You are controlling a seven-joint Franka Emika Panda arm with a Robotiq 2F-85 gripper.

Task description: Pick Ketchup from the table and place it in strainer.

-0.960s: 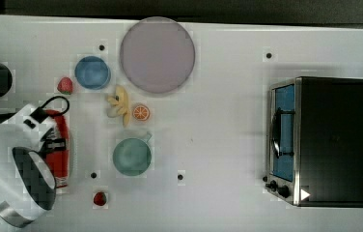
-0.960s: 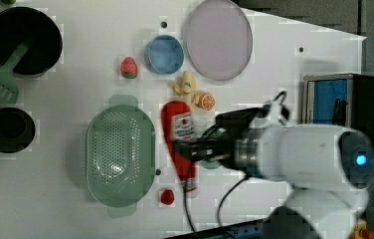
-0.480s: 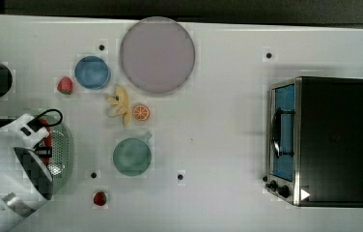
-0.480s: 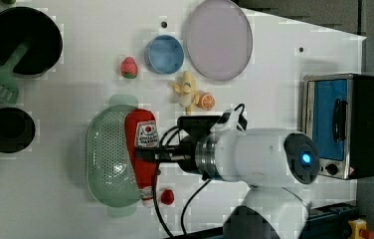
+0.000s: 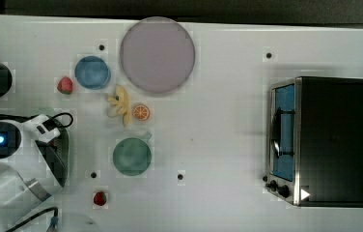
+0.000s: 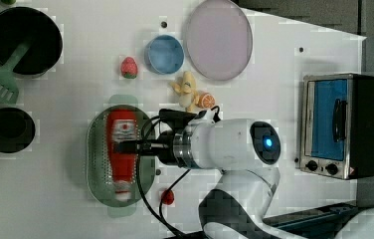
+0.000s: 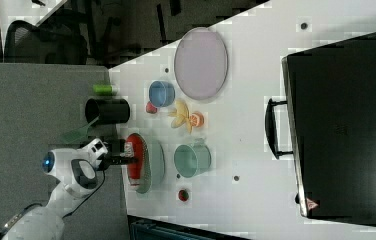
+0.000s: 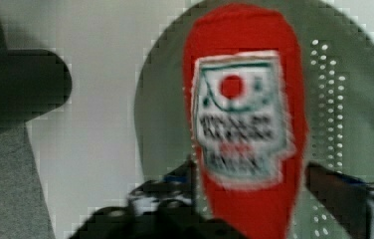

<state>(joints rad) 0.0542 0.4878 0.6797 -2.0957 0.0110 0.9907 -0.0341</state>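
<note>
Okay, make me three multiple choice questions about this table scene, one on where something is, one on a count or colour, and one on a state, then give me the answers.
1. Where is the Ketchup?
A. over the strainer
B. on the lilac plate
C. beside the toaster oven

2. How many strawberries are on the table?
A. one
B. two
C. four

3. How does the teal cup stand?
A. tipped on its side
B. upside down
C. upright, mouth open upward

Answers:
1. A, the left view shows the red bottle lying lengthwise within the strainer's rim, at the gripper.
2. B, one sits by the blue bowl, another near the table's edge.
3. C, the top view looks straight into its hollow.
</note>
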